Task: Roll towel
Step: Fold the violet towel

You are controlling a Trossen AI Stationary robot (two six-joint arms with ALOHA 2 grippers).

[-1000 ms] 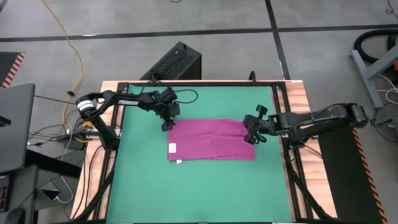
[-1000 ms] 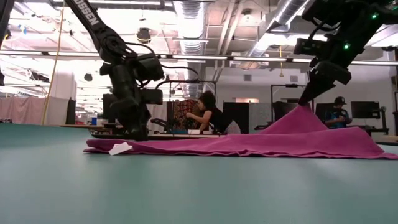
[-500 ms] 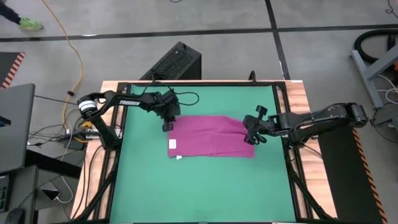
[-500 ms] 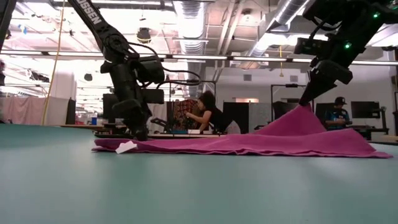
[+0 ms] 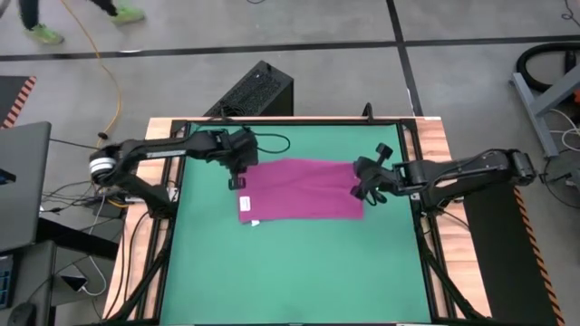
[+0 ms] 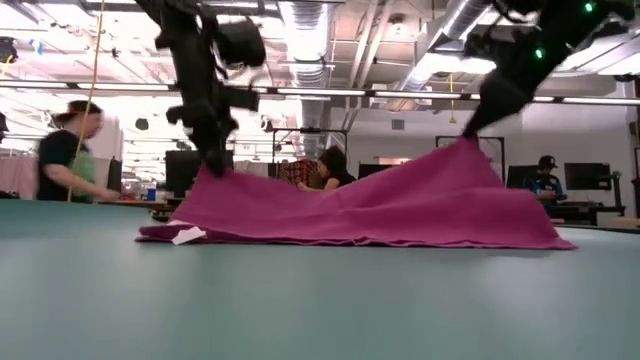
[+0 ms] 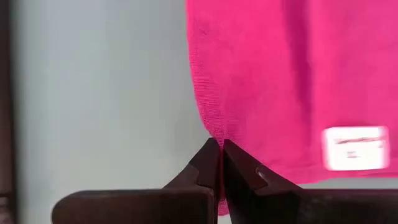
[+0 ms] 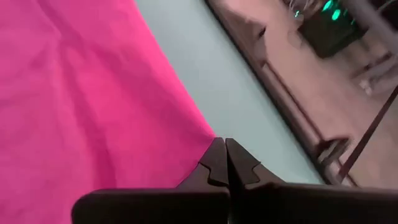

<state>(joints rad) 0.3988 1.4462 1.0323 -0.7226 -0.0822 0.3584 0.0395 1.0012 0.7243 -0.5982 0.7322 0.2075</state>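
- We see the magenta towel point(image 5: 304, 190) spread across the middle of the green mat point(image 5: 290, 272), a little nearer the mat's far edge than its near one.
- Our left gripper point(image 5: 237, 172) has its fingers pressed together on the towel's far left corner; the left wrist view shows the fingertips point(image 7: 211, 163) pinching the cloth's edge.
- Our right gripper point(image 5: 362, 186) has its fingers clamped on the towel's far right corner, with the pink cloth caught between the tips in its wrist view.
- In the low view both pinched corners are lifted off the mat into two peaks, the cloth sagging between them, while the towel's near edge lies flat.
- The small white tag point(image 5: 246, 205) sits at the towel's near left corner, lying on the mat.
- Beyond the table, a person point(image 6: 66, 155) stands at the left of the low view.
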